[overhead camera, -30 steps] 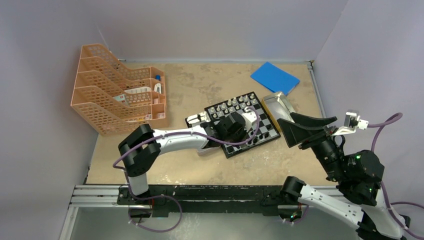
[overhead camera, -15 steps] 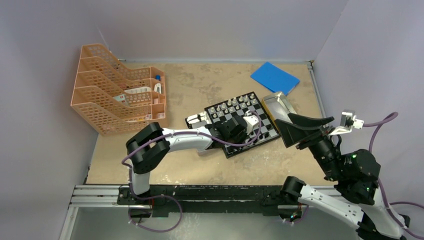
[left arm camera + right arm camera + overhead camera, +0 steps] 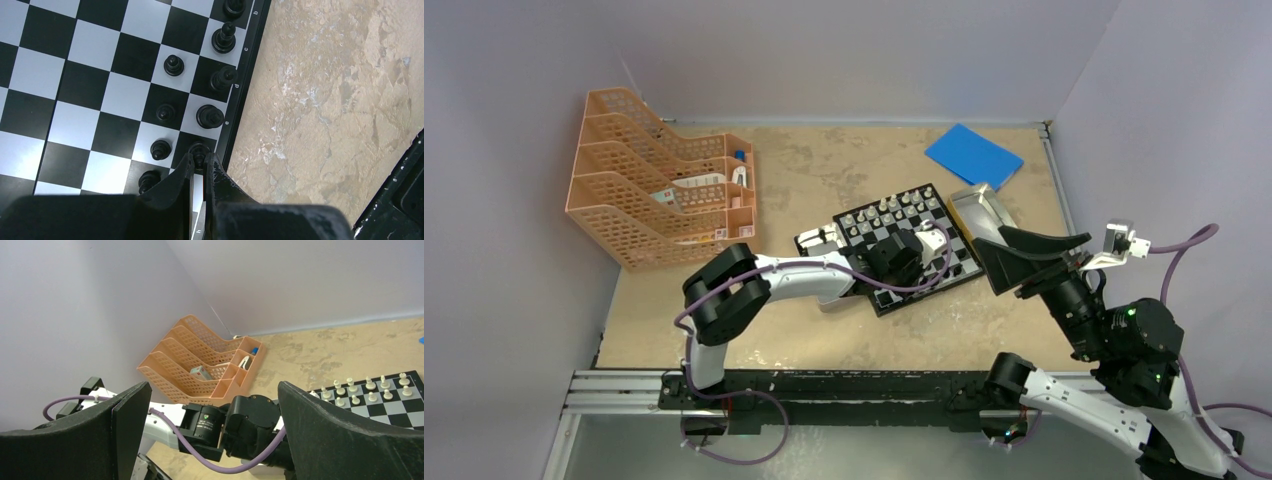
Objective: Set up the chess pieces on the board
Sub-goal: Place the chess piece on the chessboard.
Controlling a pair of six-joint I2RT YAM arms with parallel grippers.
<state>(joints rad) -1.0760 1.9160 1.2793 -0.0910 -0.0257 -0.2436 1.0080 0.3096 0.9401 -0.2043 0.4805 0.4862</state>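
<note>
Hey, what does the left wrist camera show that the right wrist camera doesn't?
Only the left wrist view: the black chess pieces close up along one edge of the board, with the left fingers shut on one black piece by the border.
Only the right wrist view: the white chess pieces in two rows, the orange file rack, the left arm, and the right fingers wide open, holding nothing.
Both: the board and the tan table.
</note>
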